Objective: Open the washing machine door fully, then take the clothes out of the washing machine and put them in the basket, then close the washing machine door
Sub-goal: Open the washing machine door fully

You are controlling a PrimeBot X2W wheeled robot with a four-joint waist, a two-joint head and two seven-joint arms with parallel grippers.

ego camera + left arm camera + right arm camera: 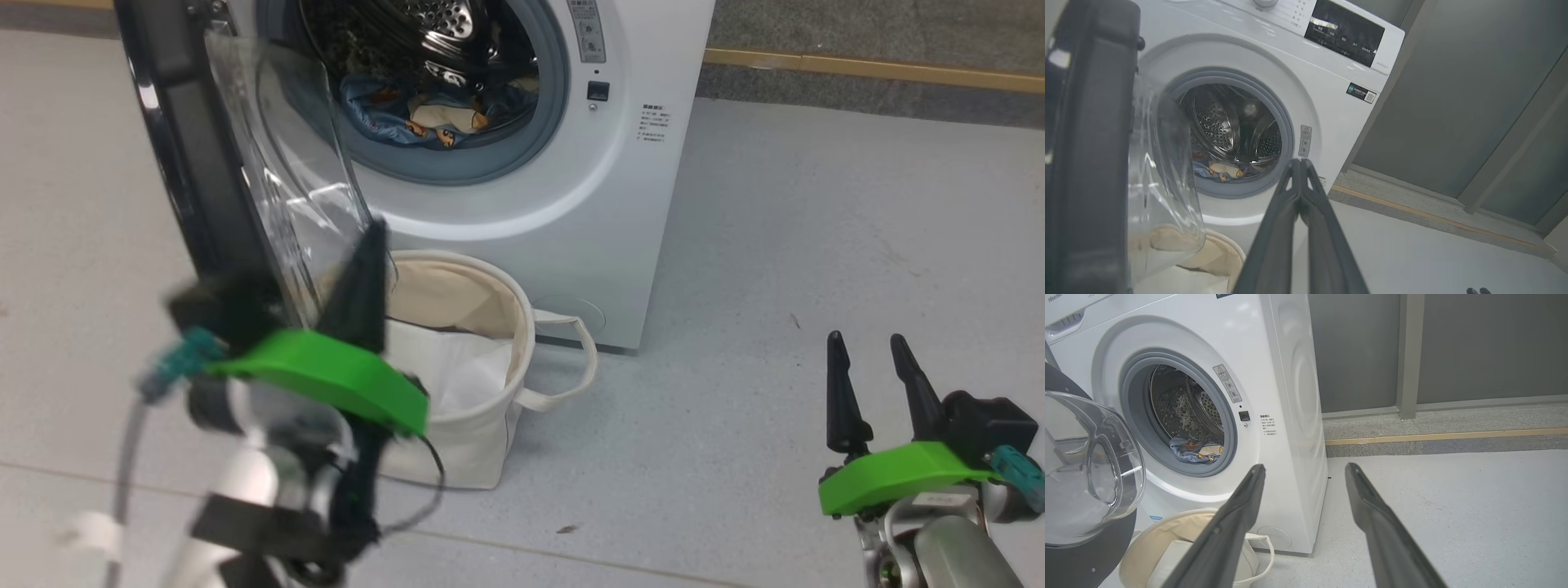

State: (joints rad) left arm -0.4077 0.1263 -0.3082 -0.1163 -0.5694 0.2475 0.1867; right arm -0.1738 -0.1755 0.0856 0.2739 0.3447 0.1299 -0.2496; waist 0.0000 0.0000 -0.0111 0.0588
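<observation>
The left pincer [373, 237] is held up, fingers pressed together on nothing, just beside the open door [192, 171] and near the basket [482, 441]. The clothes [408, 114] lie inside the washing machine [588, 237] beyond it. The right pincer [867, 341] hovers low over the floor [775, 245], spread wide and empty, well apart from the machine.
</observation>
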